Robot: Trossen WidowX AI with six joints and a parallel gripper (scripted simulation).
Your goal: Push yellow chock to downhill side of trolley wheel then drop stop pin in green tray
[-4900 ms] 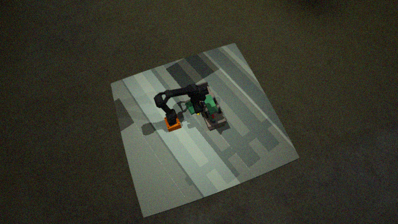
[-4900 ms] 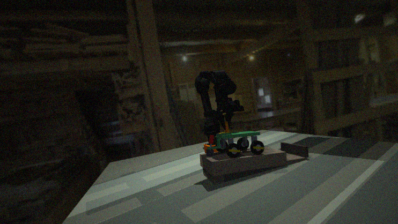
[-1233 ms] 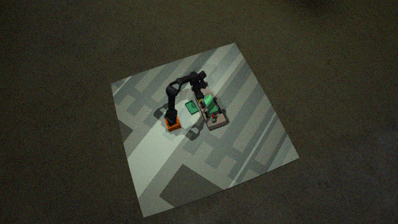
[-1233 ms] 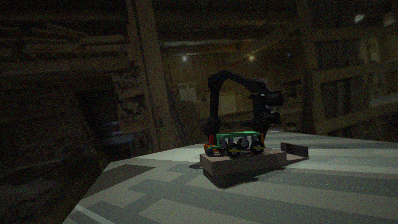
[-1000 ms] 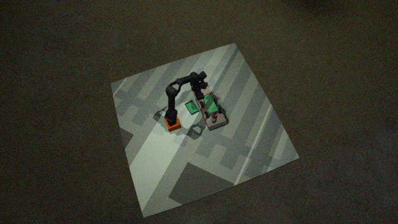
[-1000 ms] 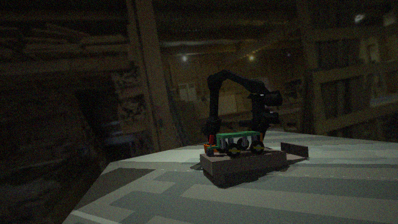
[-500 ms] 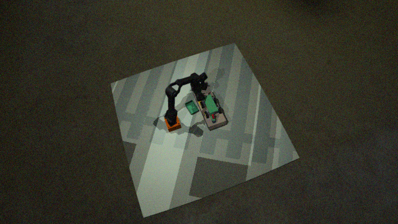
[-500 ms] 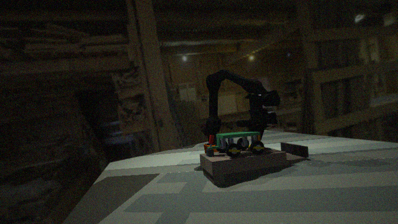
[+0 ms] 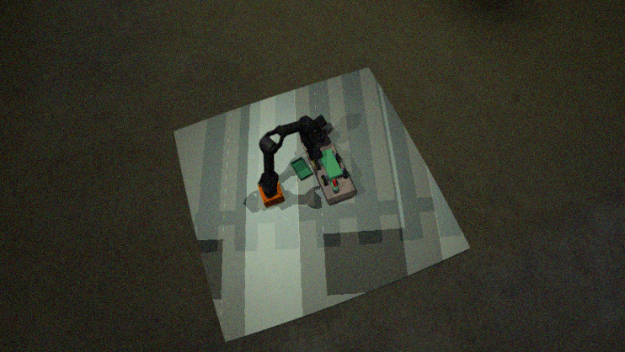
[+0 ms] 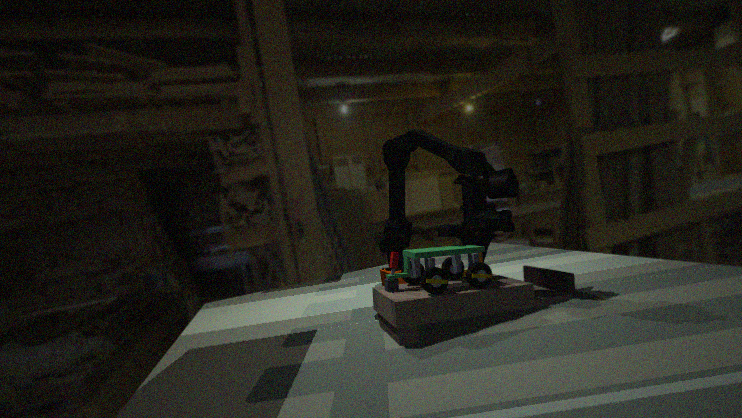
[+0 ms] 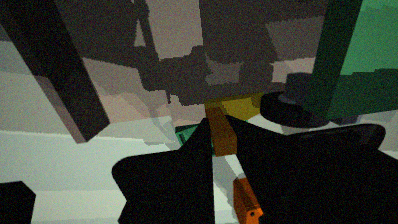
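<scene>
My gripper (image 11: 215,121) is shut on the orange handle (image 11: 223,134) of the yellow chock (image 11: 243,106). The chock is low at the ramp's downhill part, beside a black trolley wheel (image 11: 292,109); whether it touches the wheel or the ramp surface is not clear. The arm hides most of the chock in the top and exterior views. The green trolley (image 9: 331,163) (image 10: 443,252) stands on the ramp (image 9: 343,195) (image 10: 456,311). The red-headed stop pin (image 9: 334,183) (image 10: 394,259) stands upright at its uphill end. The green tray (image 9: 301,168) (image 11: 185,134) lies beside the ramp.
A dark upright end board (image 10: 548,280) (image 11: 62,72) stands at the ramp's low end. The arm's orange base (image 9: 271,199) (image 11: 246,202) is beyond the tray. The arm arches over the tray side toward the ramp's low end. Patchy shadows cross the ramp and table.
</scene>
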